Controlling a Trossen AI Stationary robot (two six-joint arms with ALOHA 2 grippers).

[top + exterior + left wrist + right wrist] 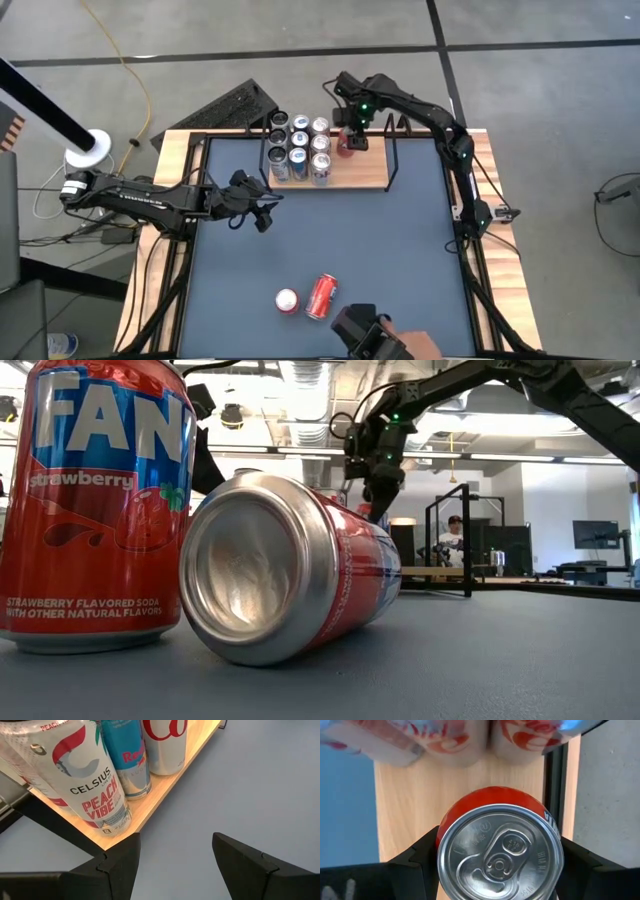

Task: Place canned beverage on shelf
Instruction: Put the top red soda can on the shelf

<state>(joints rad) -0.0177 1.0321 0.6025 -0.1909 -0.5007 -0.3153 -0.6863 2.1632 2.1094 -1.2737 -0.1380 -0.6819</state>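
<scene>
I have the red soda can (500,851) between the fingers of the right gripper (348,140), upright over the shelf (365,170), at upper centre of the high view, just right of the block of cans (299,148) already parked there. In the right wrist view the fingers flank the can body on both sides, clamped on it at its full width, with the pull-tab top facing the camera and the light wood directly beneath.

I judge the can rigid but thin-walled and smooth, fairly heavy if full: the grip belongs across the body, mid-height, firm enough to stop slip without denting. It should stand stably once its base is flat on the board.

The left gripper (250,205) waits over the mat at left centre, beside the shelf's near edge; I read its fingers as part open, holding nothing.

Two more cans wait at the bottom centre of the high view: a standing Fanta strawberry can (95,500) and a red can lying on its side (321,296).
</scene>
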